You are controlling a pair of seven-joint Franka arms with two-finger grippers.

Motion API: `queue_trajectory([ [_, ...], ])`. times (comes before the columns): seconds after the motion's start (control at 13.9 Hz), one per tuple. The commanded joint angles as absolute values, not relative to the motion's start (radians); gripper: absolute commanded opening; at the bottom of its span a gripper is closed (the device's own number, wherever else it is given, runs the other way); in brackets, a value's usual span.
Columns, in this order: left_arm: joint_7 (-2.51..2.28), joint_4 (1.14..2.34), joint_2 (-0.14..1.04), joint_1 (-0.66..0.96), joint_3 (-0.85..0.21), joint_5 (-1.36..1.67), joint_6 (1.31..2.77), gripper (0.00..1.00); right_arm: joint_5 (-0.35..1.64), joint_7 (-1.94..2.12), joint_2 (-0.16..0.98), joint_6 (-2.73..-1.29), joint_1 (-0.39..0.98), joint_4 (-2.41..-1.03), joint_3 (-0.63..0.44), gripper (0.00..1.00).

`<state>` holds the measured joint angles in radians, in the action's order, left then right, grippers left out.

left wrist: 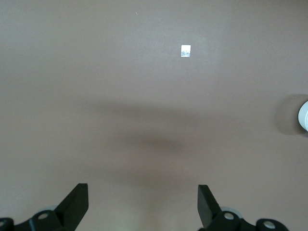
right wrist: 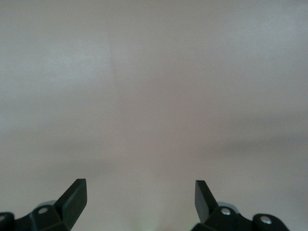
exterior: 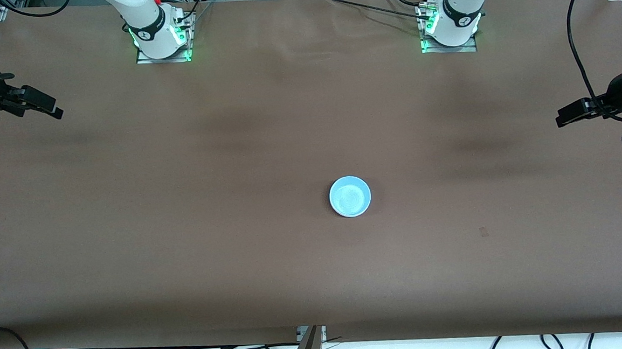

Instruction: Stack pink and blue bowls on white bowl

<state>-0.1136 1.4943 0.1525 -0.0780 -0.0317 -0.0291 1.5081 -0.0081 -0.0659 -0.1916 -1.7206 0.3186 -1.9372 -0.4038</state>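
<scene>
I can make out only one bowl, the light blue bowl (exterior: 350,196), which sits near the middle of the brown table (exterior: 183,204), a little toward the front camera; if it rests on the pink and white bowls they are hidden under it, and I cannot tell from above. In the left wrist view just a sliver of a pale rim (left wrist: 303,115) shows at three o'clock, cut off by the frame edge. The left gripper (exterior: 569,114) hangs over the left arm's end of the table, its arm mostly out of frame, fingers (left wrist: 74,204) spread wide and holding nothing. The right gripper (exterior: 42,104) moves over the right arm's end, fingers (right wrist: 74,202) likewise apart and empty. The left wrist view alone shows a small pale patch (left wrist: 186,50) on the table at twelve o'clock; the right wrist view shows bare tabletop only.
</scene>
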Motion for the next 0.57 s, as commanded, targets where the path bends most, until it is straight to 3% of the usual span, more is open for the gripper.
queue_trajectory([
  [0.0,-0.092,1.465,0.164,-0.084,-0.032,-0.014,1.485,1.0,-0.038,-0.052,-0.184,-1.724,0.33,-1.895,-0.4,0.99],
  [0.29,-0.092,1.463,0.164,-0.084,-0.032,-0.014,1.485,1.0,-0.035,-0.051,-0.022,-1.588,0.336,-1.65,-0.399,0.99],
  [0.5,-0.092,1.463,0.164,-0.084,-0.032,-0.014,1.485,1.0,-0.028,-0.06,0.028,-1.551,0.341,-1.588,-0.396,0.99],
])
